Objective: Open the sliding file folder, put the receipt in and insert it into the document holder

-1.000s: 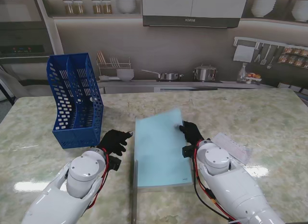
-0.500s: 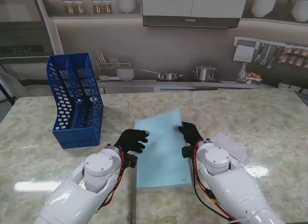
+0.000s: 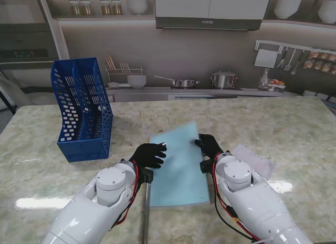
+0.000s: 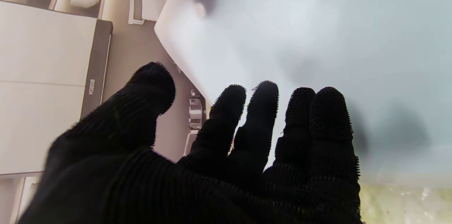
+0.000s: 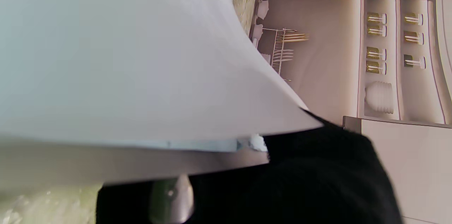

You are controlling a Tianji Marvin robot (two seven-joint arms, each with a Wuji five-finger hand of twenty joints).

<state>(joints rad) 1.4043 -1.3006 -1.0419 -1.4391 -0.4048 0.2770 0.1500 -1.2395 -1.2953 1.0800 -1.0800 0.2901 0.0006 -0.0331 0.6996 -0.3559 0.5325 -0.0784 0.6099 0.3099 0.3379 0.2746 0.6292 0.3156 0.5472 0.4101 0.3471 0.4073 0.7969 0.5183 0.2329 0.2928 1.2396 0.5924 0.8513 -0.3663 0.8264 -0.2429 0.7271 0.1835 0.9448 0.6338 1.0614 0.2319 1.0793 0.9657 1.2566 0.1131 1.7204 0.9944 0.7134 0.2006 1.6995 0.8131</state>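
You had the flat pale-blue plastic sliding file folder point(image 3: 177, 165) lying mid-table, its right edge raised. The small white paper receipt point(image 3: 254, 160) lay flat just right of it. The upright blue perforated plastic document holder point(image 3: 82, 108) stood well left, farther away.

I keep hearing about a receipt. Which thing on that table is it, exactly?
Start at the marble table and find the light blue file folder in the middle. Just right of the right hand holding its edge lies the receipt: a small, pale, translucent slip, the only loose paper there.
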